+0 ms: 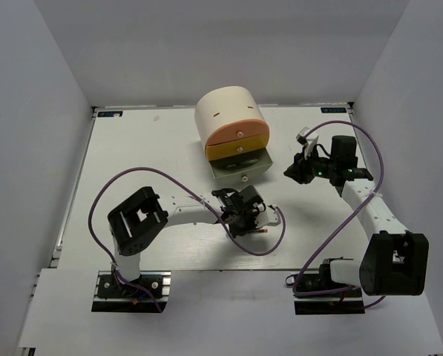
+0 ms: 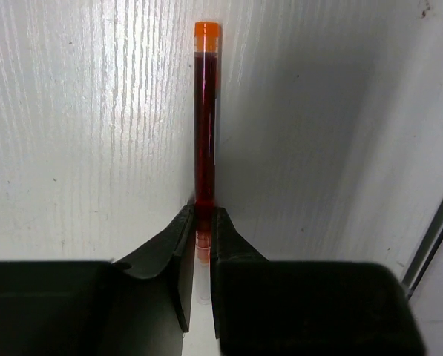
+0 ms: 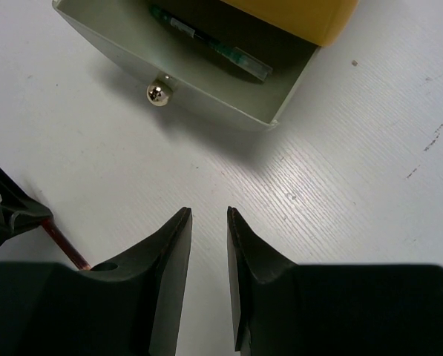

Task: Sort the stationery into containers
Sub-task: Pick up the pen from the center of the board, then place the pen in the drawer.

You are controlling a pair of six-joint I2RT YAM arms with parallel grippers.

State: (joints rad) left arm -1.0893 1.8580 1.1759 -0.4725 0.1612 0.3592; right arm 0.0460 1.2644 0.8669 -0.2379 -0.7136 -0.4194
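Note:
My left gripper (image 2: 201,211) is shut on one end of a thin red pen (image 2: 205,119), which points away over the white table and ends in an orange cap. From above, that gripper (image 1: 260,222) sits just in front of the cream cabinet (image 1: 228,111). The cabinet's grey-green bottom drawer (image 1: 240,169) is pulled out; the orange (image 1: 240,133) and yellow (image 1: 240,150) drawers are shut. In the open drawer (image 3: 206,100) lies a thin dark pen (image 3: 214,41). My right gripper (image 3: 208,213) hovers open and empty over the table to the right of the drawer.
A round metal knob (image 3: 158,93) sticks out from the open drawer's front. Purple cables (image 1: 132,178) loop over the table from both arms. The left gripper's body (image 3: 6,215) and the red pen (image 3: 61,241) show at the left edge of the right wrist view.

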